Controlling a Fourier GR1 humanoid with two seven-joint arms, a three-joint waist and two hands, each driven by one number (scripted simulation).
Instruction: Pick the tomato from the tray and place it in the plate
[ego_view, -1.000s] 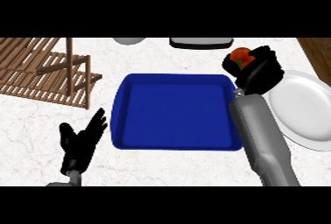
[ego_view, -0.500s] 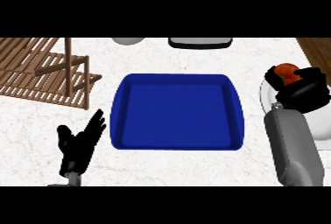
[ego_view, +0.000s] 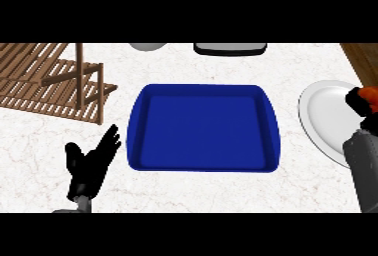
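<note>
right robot hand (ego_view: 371, 116) clamped on tomato (ego_view: 363, 98) | plate (ego_view: 325, 117) beneath it | left robot hand (ego_view: 88, 165) fingers apart, beside tray (ego_view: 203, 127)

No readable text, labels, brands, numbers or signs anywhere: tray (ego_view: 203, 165), plate (ego_view: 319, 117), worktop (ego_view: 44, 140) unmarked.

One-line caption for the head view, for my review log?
Right hand holds the tomato over the white plate, blue tray left empty, left hand resting open at lower left.
</note>
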